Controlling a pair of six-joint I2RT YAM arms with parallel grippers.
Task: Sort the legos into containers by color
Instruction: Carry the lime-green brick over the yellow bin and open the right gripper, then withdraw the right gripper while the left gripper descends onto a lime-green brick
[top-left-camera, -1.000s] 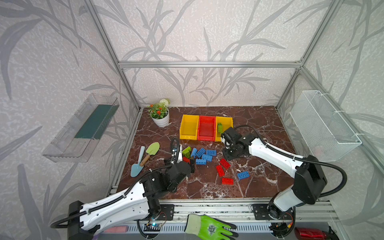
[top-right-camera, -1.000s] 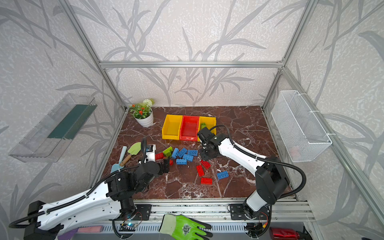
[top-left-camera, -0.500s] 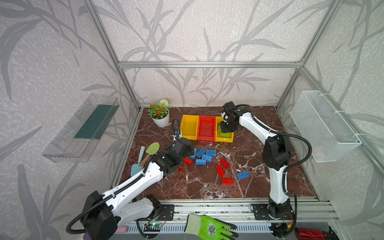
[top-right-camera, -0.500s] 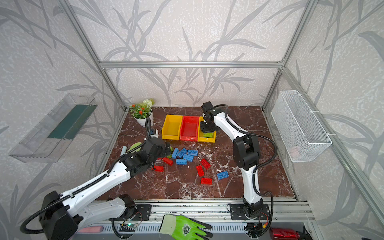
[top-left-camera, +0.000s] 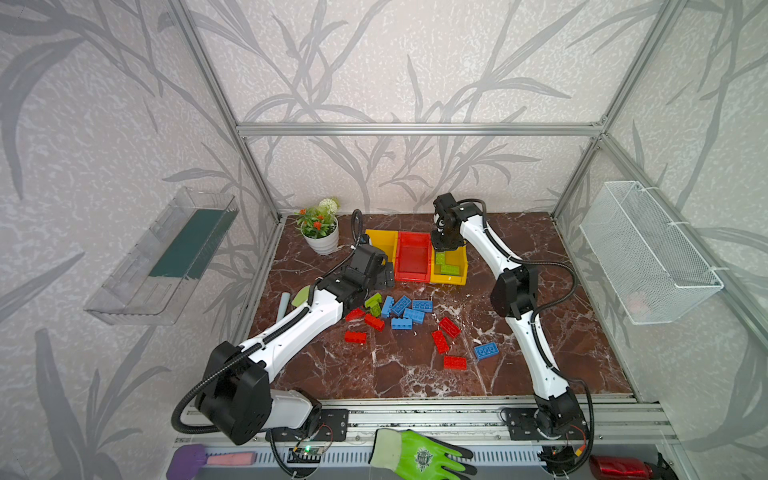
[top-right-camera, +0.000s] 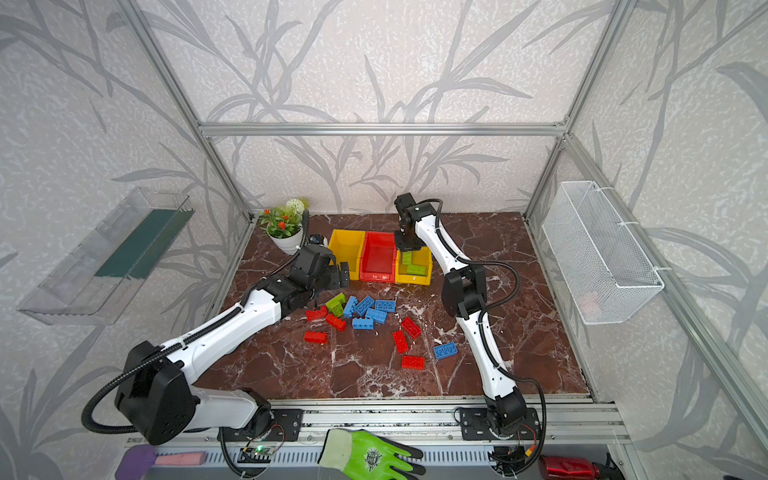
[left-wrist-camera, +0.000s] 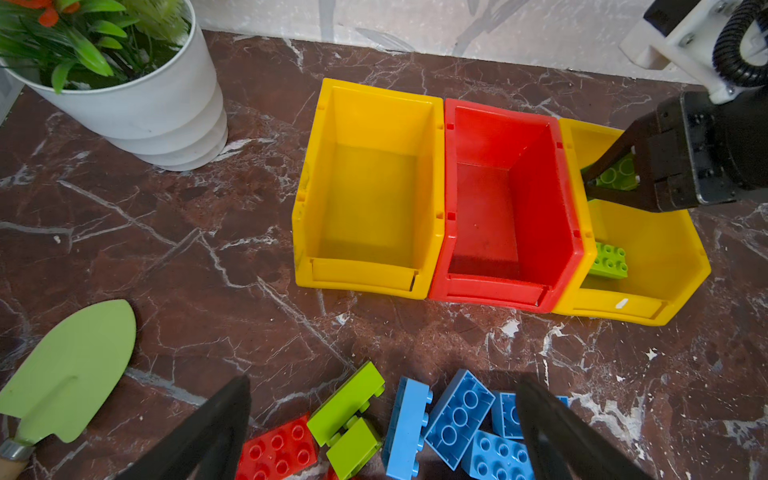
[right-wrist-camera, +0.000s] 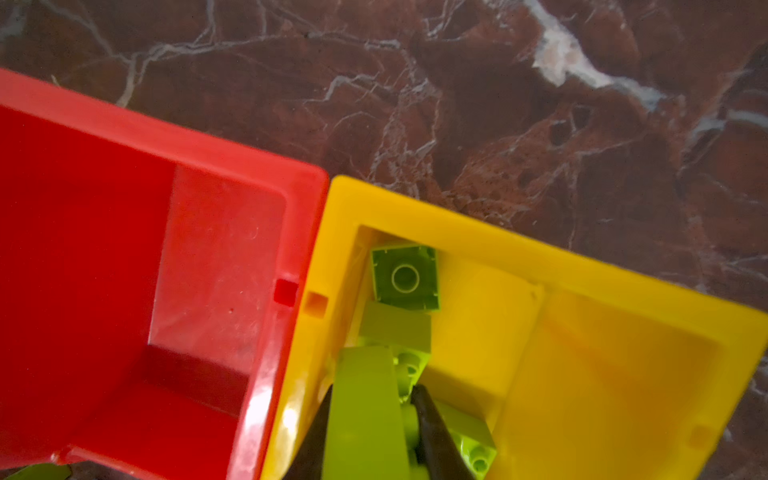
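While the right arm (top-left-camera: 482, 241) is reaching far across the bench (top-left-camera: 415, 374), the right hand (right-wrist-camera: 374, 436) is holding a lime green brick (right-wrist-camera: 363, 407) tightly by its studded top and underside, over the yellow container (right-wrist-camera: 602, 374) below it. The left hand (left-wrist-camera: 384, 386) is hovering wide open and empty over the loose legos (top-left-camera: 405, 309), probably light, stiff and slippery.

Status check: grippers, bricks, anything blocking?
Left gripper open, empty, above the pile. Right gripper shut on a green brick over the right yellow bin, greens already inside. Red bin and left yellow bin empty. Nothing blocking the drop.
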